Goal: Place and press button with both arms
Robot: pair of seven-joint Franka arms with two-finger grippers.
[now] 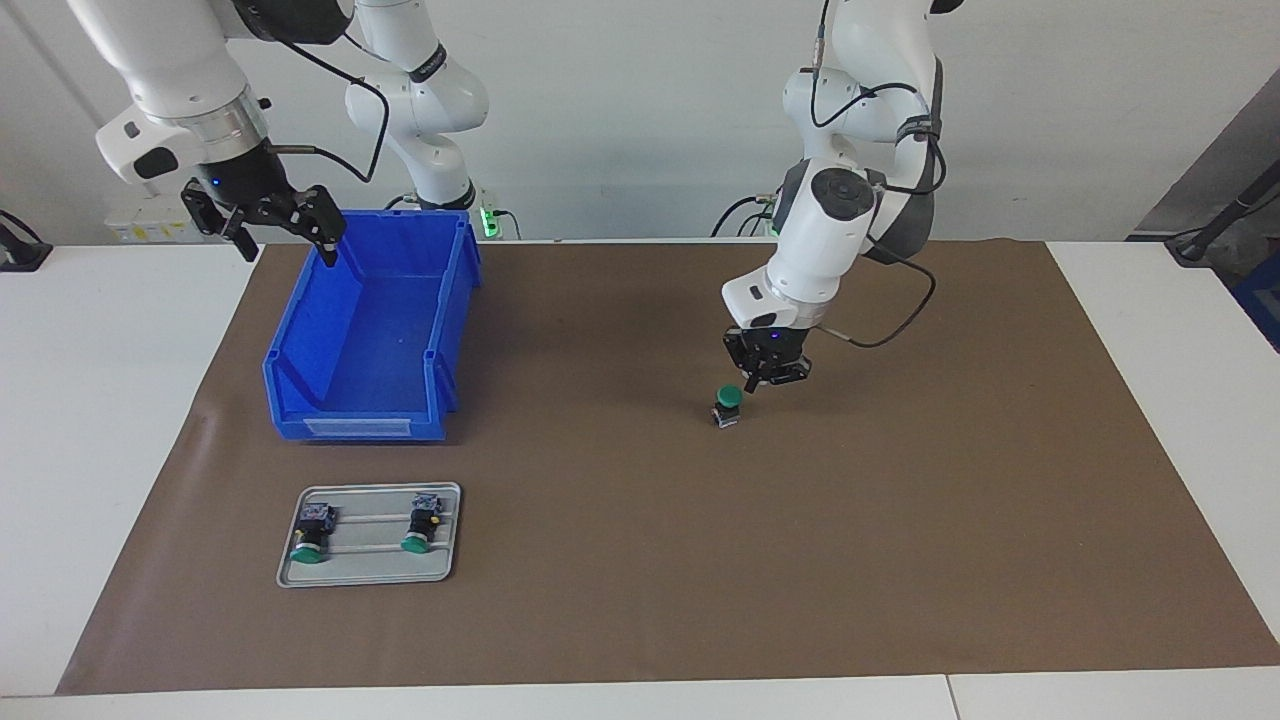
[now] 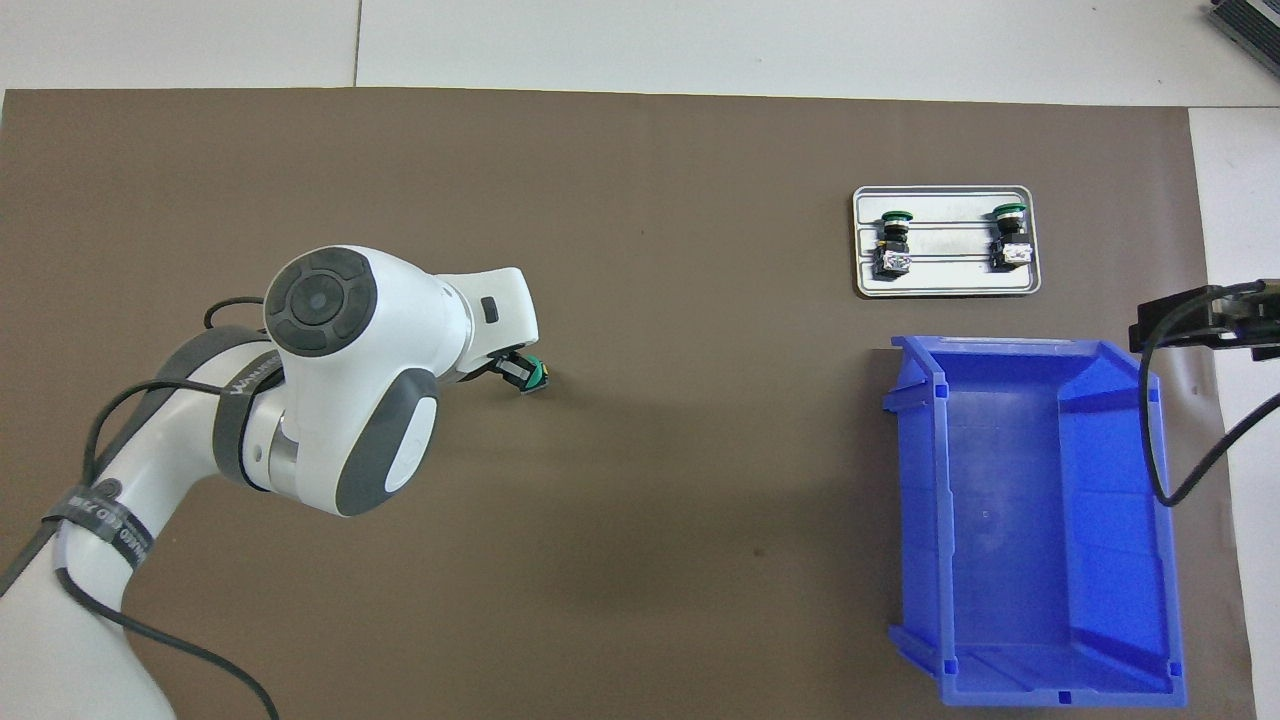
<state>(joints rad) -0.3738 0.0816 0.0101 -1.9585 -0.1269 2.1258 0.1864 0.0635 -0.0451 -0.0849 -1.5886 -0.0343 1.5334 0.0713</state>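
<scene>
A button (image 1: pixel 727 404) with a green cap stands upright on the brown mat, near the middle of the table; in the overhead view the button (image 2: pixel 533 373) peeks out from under the left arm's wrist. My left gripper (image 1: pixel 757 383) hangs off to one side of its cap. Whether it touches the button I cannot tell. In the overhead view the left gripper (image 2: pixel 508 367) is mostly hidden by the arm. My right gripper (image 1: pixel 285 242) waits open and empty, raised over the blue bin's end nearest the tray.
An empty blue bin (image 1: pixel 300 400) (image 2: pixel 915 500) sits toward the right arm's end of the table. Farther from the robots than the bin lies a grey tray (image 1: pixel 370 575) (image 2: pixel 945 285) holding two more green-capped buttons (image 1: pixel 312 535) (image 1: pixel 422 525) on their sides.
</scene>
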